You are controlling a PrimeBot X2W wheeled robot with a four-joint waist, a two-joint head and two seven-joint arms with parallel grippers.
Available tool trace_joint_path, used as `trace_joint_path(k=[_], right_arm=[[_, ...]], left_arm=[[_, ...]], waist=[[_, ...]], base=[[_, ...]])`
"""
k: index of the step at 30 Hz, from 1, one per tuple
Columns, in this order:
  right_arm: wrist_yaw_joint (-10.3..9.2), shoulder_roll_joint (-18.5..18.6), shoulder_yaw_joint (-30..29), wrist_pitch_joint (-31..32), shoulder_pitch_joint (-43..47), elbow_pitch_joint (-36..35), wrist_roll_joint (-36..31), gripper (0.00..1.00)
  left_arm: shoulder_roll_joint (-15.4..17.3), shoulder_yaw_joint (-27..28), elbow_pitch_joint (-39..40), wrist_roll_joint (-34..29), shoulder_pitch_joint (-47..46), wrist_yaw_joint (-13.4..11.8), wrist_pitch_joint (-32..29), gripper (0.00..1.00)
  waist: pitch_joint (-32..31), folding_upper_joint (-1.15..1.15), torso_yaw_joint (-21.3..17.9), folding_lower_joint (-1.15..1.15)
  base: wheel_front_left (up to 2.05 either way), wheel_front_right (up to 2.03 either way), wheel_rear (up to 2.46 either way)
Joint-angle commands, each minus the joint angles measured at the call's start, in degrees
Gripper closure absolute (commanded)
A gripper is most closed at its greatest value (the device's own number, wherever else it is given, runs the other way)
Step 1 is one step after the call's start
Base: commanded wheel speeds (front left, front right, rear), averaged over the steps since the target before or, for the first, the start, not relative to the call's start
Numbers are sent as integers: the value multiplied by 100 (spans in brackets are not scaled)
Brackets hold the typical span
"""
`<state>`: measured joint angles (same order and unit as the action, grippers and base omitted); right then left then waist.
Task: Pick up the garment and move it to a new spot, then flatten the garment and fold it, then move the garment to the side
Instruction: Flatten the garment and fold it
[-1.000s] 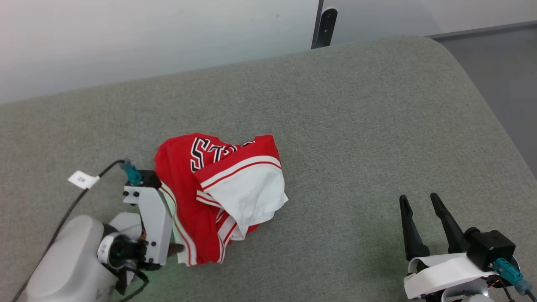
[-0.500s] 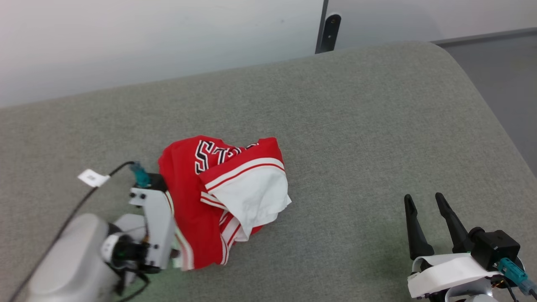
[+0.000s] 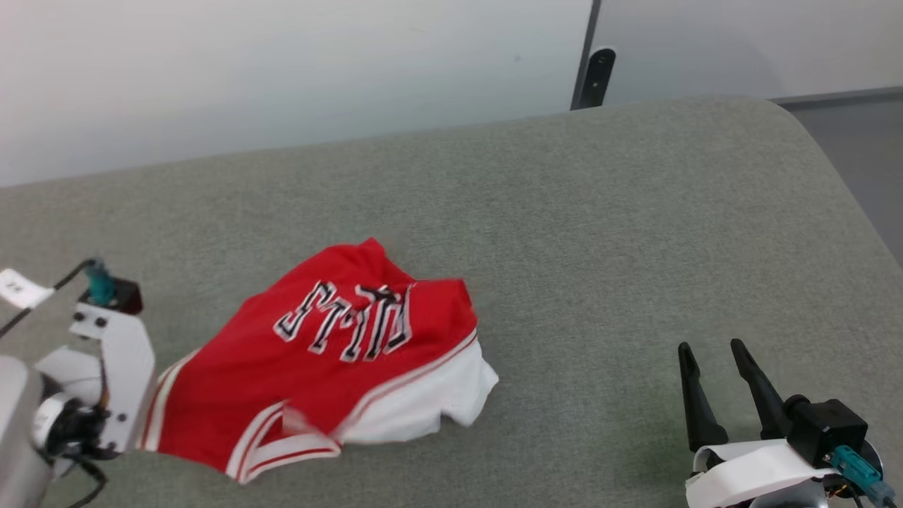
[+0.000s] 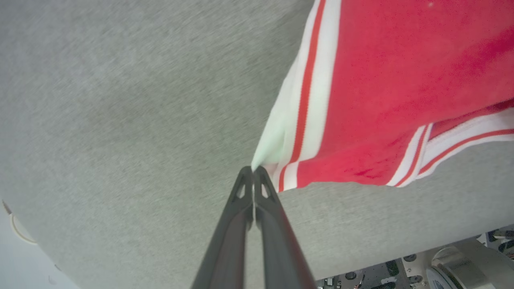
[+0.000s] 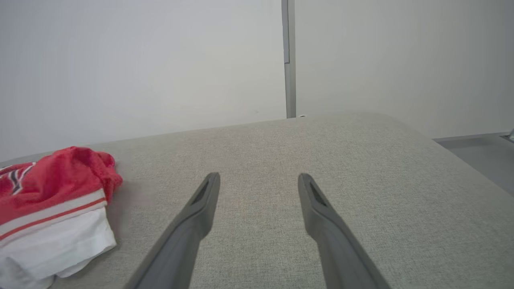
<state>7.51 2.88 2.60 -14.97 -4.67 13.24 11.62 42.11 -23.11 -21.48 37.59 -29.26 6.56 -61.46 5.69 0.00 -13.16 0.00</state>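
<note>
Wrist view: left gripper (image 4: pixel 253 170) pinches garment (image 4: pixel 381 80) corner — head view shows lettering (image 3: pixel 346 321)

Right wrist view's edge crops the garment (image 5: pixel 52 184).

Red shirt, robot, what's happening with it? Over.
Left tool shut on red shirt by its striped corner. Right tool open, empty. Shirt taut at that corner, rest on grey pad. Nothing blocking.

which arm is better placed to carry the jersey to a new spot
Left. The left gripper is shut on the garment's striped corner, while the right gripper stands open and apart from it, holding nothing.
</note>
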Motion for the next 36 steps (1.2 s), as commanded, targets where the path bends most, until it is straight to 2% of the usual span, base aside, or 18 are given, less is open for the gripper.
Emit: trace_joint_path(k=[1, 4, 7, 15, 22, 23, 24, 25, 27, 28, 29, 36], right_arm=[[-4, 0, 21, -29, 14, 18, -41, 0], [-4, 0, 52, -29, -14, 45, -70, 0], [-4, -1, 75, -29, -35, 60, -76, 0], [-4, 0, 122, -30, -68, 71, -70, 0], [-4, -1, 134, -30, -88, 91, -27, 0], [-4, -1, 150, -30, -83, 110, -4, 0], [-4, -1, 162, -26, -82, 127, -9, 0], [-4, 0, 173, -13, -79, 149, -4, 0], [-4, -1, 196, 6, -65, 179, 10, 0], [-4, 0, 185, 16, -52, 185, 5, 0], [-4, -1, 183, 23, -37, 185, 5, 0], [-4, 1, 273, 151, 27, 149, 5, 0]], left_arm=[[79, -20, -29, -80, 79, 32, 51, 100], [259, -66, -137, -166, 142, 39, 165, 100], [293, -140, -296, -270, 174, 45, 341, 100], [-124, -206, -891, -198, 274, 0, 763, 100], [-333, -224, -1273, -103, 144, -37, 827, 100], [-334, -209, -1287, -74, 104, -34, 827, 96], [-328, -180, -1294, -50, 56, -56, 821, 80], [-316, -169, -1280, -41, 19, -52, 795, 74], [-284, -132, -1224, -25, -30, -82, 788, 54], [-251, -142, -1181, -69, -50, -102, 815, 5], [-235, -133, -1153, -80, -67, -126, 818, 0], [-115, -131, -837, -157, -65, -243, 907, 0]], waist=[[-37, 0, 65, 0], [-46, 0, 89, 0], [-49, 0, 93, 0], [-5, 0, 19, 0], [10, 0, -49, 0], [0, 0, -50, 0], [-15, 0, -48, 0], [-33, 0, -40, 0], [-75, 0, -5, 0], [-99, 0, 22, 0], [-120, 0, 51, 0], [-221, 0, 292, 0]], base=[[0, 0, 0], [0, 0, 0], [0, 0, 0], [0, 0, 0], [0, 0, 0], [0, 0, 0], [0, 0, 0], [0, 0, 0], [0, 0, 0], [0, 0, 0], [0, 0, 0], [0, 0, 0]])
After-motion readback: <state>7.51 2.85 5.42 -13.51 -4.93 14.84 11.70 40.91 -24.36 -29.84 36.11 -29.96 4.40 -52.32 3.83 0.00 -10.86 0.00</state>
